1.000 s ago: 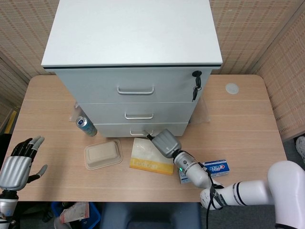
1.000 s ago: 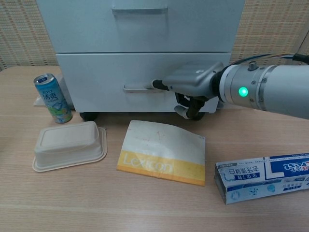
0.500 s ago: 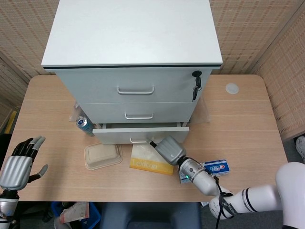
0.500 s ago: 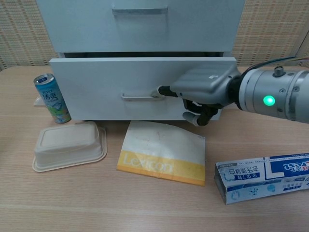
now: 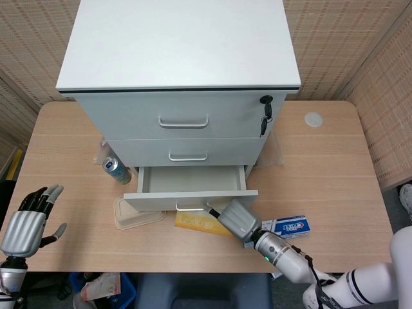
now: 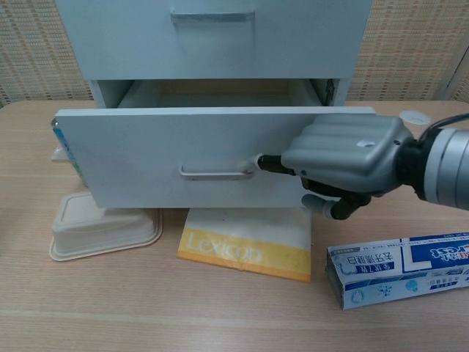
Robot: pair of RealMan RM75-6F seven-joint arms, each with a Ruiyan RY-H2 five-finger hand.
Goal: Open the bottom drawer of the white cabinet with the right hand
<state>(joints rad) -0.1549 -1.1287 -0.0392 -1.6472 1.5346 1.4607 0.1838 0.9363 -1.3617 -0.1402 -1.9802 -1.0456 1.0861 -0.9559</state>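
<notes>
While the bottom drawer (image 5: 190, 187) is seen from the head view pulled well out of the white cabinet (image 5: 178, 77), a can (image 5: 116, 168) is found beside its left end, and a takeaway box (image 5: 132, 215) and yellow packet (image 5: 203, 222) are partly covered by its front. The left hand (image 5: 26, 222) is held apart with fingers spread, gripping nothing. In the chest view, a toothpaste box (image 6: 401, 270) lies nearby, and the handle (image 6: 216, 173) is hooked at its right end by a fingertip of the right hand (image 6: 348, 163), its other fingers curled under.

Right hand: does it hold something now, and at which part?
The right hand holds the bottom drawer by the right end of its handle, one fingertip hooked there.
</notes>
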